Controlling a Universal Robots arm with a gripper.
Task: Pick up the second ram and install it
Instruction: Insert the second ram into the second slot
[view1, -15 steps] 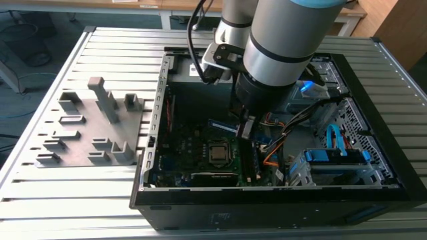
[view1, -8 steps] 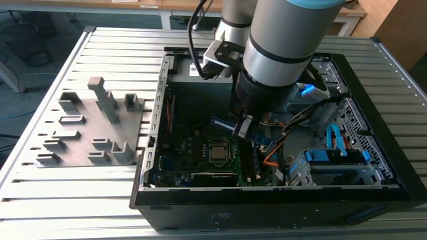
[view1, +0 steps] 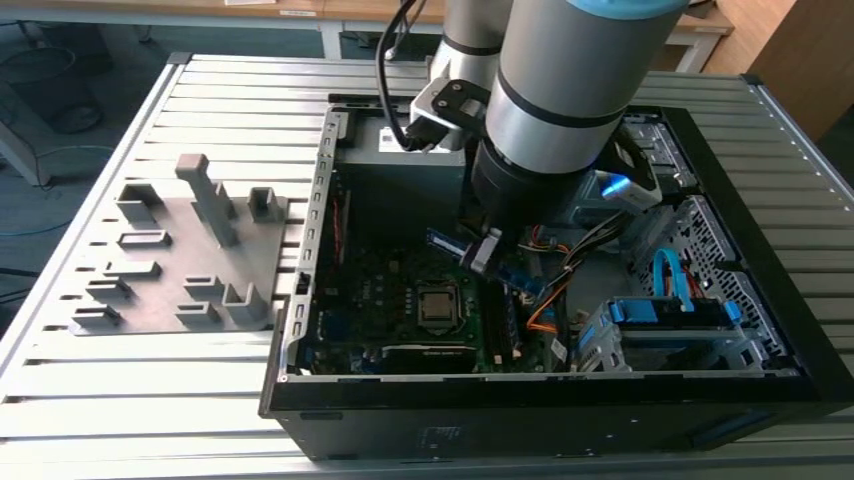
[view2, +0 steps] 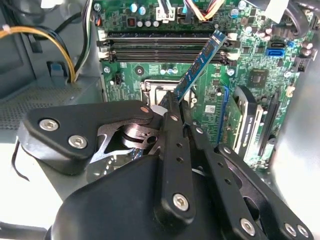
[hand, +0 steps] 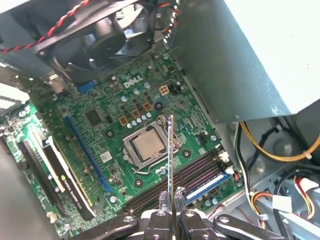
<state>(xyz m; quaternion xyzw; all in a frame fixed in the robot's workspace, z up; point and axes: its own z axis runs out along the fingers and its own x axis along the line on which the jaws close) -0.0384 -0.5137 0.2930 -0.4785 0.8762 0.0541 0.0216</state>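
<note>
- The tool (view2: 176, 102) is closed on the ram (view2: 197, 67). The stick is pinched near its middle between the fingers, and juts out free on both sides of them.
- The ram is held in the air inside the open case (view1: 320, 300), above the board and touching nothing else.
- In the first wrist view the stick is seen edge-on as a thin line over the CPU socket (hand: 145, 145), so its flat faces are upright.
- In the exterior view its long axis runs from about ten o'clock to four o'clock, while the slots (view1: 505, 330) run from twelve to six. The two are therefore judged not to be in line.
- In that view the slots lie at about five o'clock from the tool, near it and lower down.
- A blue strip (hand: 207, 184) along one slot may be a stick already seated. This cannot be told for certain.
- The grey fixture (view1: 187, 260) lies on the table (view1: 200, 400) at nine o'clock from the case, well apart from the tool.
</note>
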